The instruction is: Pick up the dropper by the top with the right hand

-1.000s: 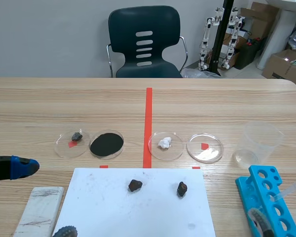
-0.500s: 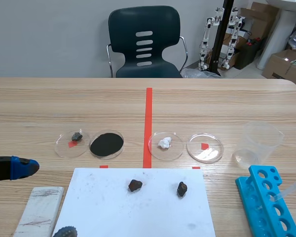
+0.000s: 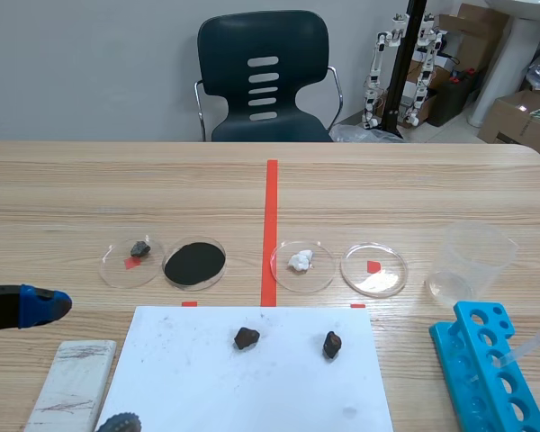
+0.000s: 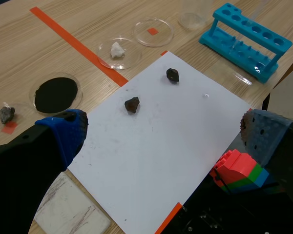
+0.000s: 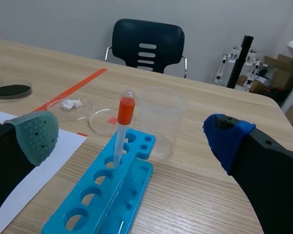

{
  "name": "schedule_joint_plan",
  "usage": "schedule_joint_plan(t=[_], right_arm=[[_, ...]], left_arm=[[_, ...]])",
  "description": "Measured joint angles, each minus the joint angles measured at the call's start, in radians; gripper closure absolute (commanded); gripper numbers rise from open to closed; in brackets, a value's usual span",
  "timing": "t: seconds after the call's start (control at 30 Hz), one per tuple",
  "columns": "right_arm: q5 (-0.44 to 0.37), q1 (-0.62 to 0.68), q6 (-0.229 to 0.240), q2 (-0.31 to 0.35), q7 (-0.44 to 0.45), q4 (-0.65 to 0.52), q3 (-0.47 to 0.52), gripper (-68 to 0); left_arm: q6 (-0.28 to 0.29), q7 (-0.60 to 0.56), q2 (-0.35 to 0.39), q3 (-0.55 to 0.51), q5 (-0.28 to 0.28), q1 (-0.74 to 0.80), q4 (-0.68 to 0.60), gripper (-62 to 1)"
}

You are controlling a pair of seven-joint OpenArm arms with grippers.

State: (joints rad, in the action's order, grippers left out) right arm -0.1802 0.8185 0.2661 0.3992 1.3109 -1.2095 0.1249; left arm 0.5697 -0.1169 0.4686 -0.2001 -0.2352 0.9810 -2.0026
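1. My right gripper (image 5: 131, 135) is spread wide, with nothing between its pads.
2. The dropper (image 5: 123, 119) stands slightly tilted in a hole of the blue rack (image 5: 139, 173), just ahead of me, centred between my fingers and touching neither.
3. Its red bulb points up, and the clear beaker (image 5: 161, 122) stands just behind.
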Motion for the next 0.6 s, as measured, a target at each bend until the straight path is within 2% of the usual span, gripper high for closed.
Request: schedule_joint_plan(t=[0.2,0.4,0.6], right_arm=[[0.008,-0.085,-0.003,-0.04,-0.037,0.025,-0.001,-62.3],[0.03,-0.113,-0.003,-0.044,-0.057,0.025,-0.03,-62.3],[0.05,-0.164,-0.003,-0.044,-0.178,0.025,-0.077,-62.3]], left_arm=[[0.0,0.0,0.0,0.0,0.0,0.0,0.0,-62.3],[0.0,0.0,0.0,0.0,0.0,0.0,0.0,-62.3],[0.0,0.0,0.0,0.0,0.0,0.0,0.0,-62.3]])
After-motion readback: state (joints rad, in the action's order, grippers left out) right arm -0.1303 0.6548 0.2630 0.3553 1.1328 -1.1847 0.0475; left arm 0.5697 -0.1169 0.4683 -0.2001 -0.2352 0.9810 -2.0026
